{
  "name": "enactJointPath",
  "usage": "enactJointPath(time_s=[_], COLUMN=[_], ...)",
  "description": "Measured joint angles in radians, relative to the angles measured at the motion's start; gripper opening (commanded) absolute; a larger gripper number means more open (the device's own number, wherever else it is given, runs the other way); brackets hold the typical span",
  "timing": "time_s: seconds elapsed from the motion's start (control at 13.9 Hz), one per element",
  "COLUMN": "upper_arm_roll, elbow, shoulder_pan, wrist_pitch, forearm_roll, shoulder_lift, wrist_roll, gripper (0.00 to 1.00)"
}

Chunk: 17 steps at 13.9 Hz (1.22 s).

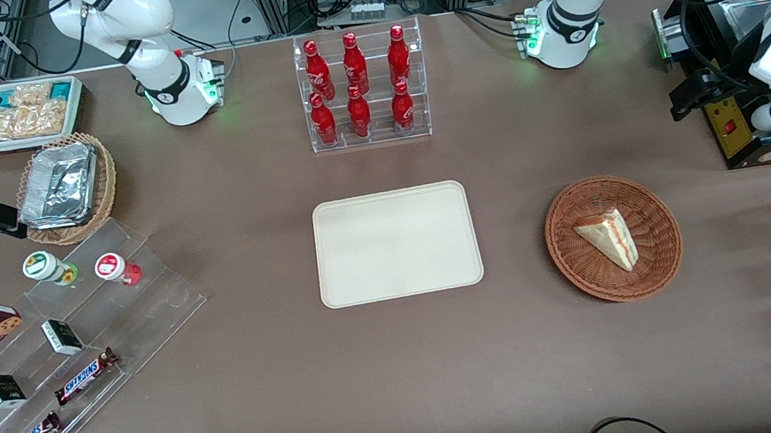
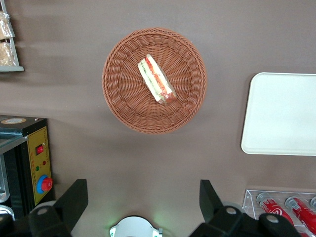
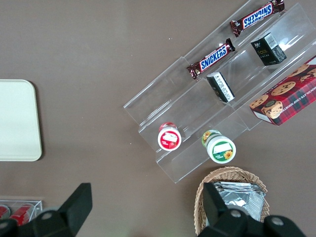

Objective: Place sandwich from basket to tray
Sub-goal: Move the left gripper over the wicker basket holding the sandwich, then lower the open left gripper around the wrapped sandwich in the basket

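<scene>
Front view: sandwich [image 1: 608,240] lies in the basket [image 1: 613,237], a pale wedge w/ its red-and-light cut edge along the side nearer the camera. Basket sits on the table [image 1: 273,374], toward the working arm's end, apart from the tray [image 1: 396,243], which is at mid-table w/ nothing on it. Bottle rack [image 1: 366,88] w/ six red bottles stands farther from the camera than the tray. Gripper [image 1: 688,98] is up high at the working arm's end, over the table near the basket; holds nothing.

Left wrist view: gripper [image 2: 143,202] looks straight down from well above the table. Both dark fingers [image 2: 74,200] are spread wide, bare table between them, nothing gripped. Basket [image 2: 154,81] is seen whole; sandwich [image 2: 156,79] lies in its middle, striped red/green/white filling edge facing up, clear wrap glinting. Tray [image 2: 281,114] is beside the basket, gap of bare table between them. Yellow panel w/ red switch & red button [image 2: 39,165] shows near one finger, red bottles [image 2: 284,210] near the other.

Right wrist view: tray [image 3: 17,121] corner only. Clear stepped stand [image 3: 197,106] carries two Snickers bars [image 3: 212,60], two small dark boxes, two round tubs [image 3: 169,138]; cookie box [image 3: 286,98] at its end. Lighter basket w/ foil trays [image 3: 237,195] is just beside the stand.
</scene>
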Motion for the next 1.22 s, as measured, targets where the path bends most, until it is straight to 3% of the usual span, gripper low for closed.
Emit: enactJointPath(time_s=[0.58,0.94,1.22], upper_arm_roll=[0.010,0.010,0.010], elbow=[-0.012,-0.152,-0.307], shoulder_pan=[0.009,0.009,0.010], wrist_pitch=[0.014,0.260,0.462], forearm_roll=[0.012,0.027,0.027], shoulder_lift=[0.020,0.124,0.137], wrist_roll=[0.004,0.004,-0.074], gripper=[1.00,1.00,1.00])
